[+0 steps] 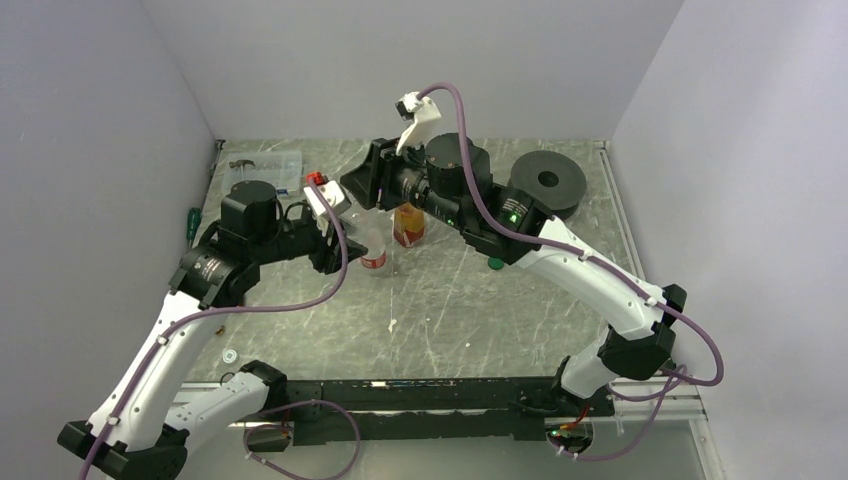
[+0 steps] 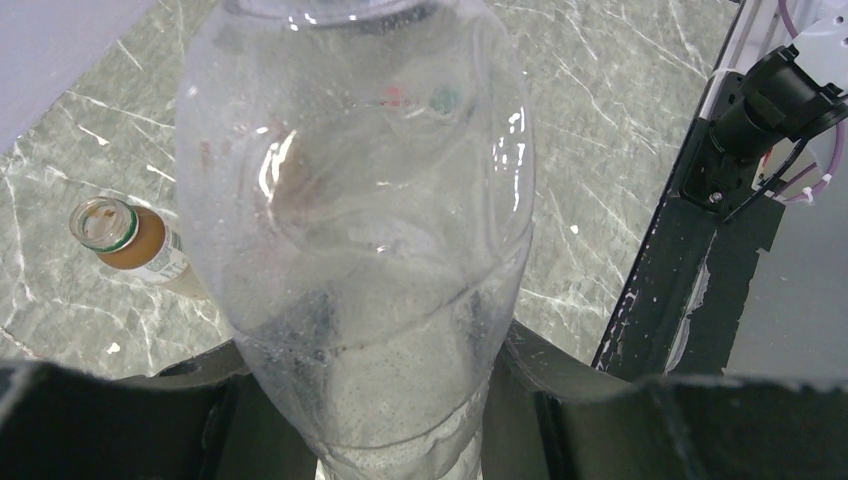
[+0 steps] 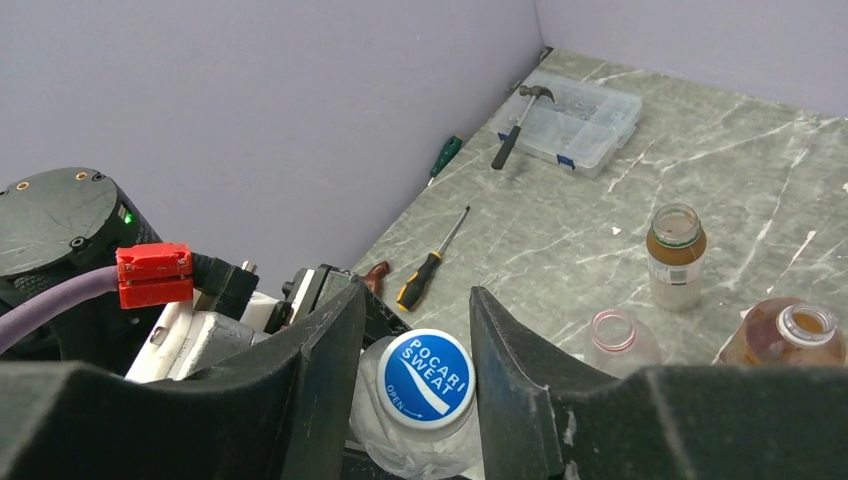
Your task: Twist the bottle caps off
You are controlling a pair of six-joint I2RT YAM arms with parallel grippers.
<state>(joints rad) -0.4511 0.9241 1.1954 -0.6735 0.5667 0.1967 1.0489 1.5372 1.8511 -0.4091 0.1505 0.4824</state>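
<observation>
My left gripper (image 1: 335, 225) (image 2: 380, 400) is shut on the plain clear bottle (image 2: 360, 230) and holds it off the table. The bottle's blue-and-white cap (image 3: 428, 378) sits between the fingers of my right gripper (image 1: 368, 188) (image 3: 418, 340), which is closed around it. Three bottles stand open and capless on the table. One has a pink rim (image 3: 620, 340) and a red label (image 1: 373, 252). One is short with brown liquid and a white label (image 3: 675, 255) (image 2: 120, 235). One is amber (image 3: 790, 335) (image 1: 408, 224). A green cap (image 1: 495, 263) lies loose to the right.
A large black spool (image 1: 548, 183) stands at the back right. A clear plastic box (image 3: 570, 120) with a hammer on it is at the back left. Two screwdrivers (image 3: 430, 262) (image 3: 445, 155) lie along the left wall. A small white ring (image 1: 230, 354) lies near the front left.
</observation>
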